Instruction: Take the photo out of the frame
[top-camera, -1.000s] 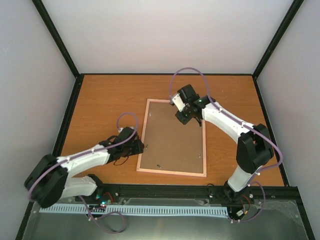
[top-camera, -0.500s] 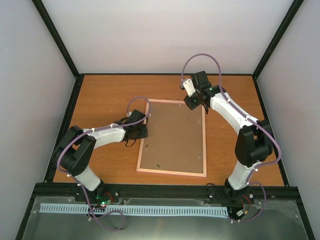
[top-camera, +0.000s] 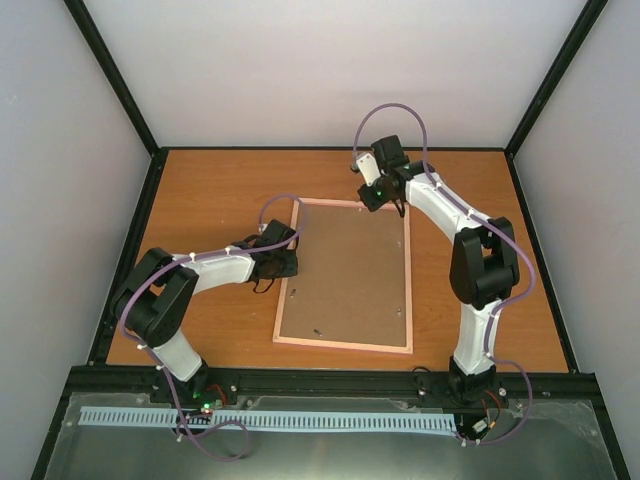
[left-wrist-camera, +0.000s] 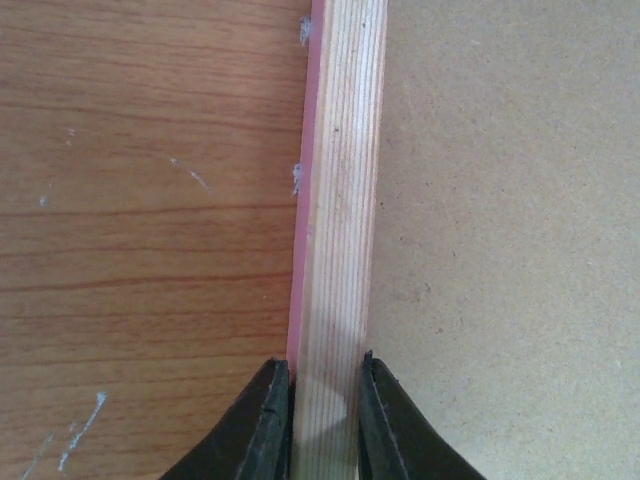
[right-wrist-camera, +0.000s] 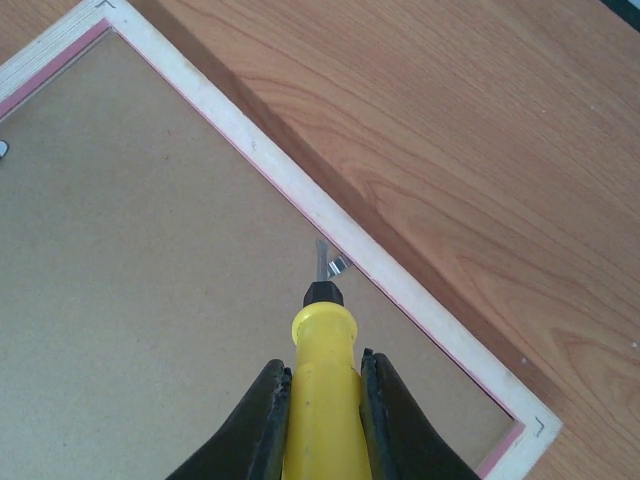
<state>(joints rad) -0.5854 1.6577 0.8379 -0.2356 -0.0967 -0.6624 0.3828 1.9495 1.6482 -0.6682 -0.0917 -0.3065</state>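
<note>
Orange-brown wooden table (top-camera: 200, 190), pink-edged frame (top-camera: 345, 275) lying flat on it, brown back facing up

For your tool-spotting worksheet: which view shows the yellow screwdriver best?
Right wrist: the screwdriver fills the foreground, tip at a tab by the frame. Top external hides it below the right gripper; left wrist shows none of it.

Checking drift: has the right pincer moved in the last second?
Yes. The right pincer moved closer to the frame's far edge.
</note>
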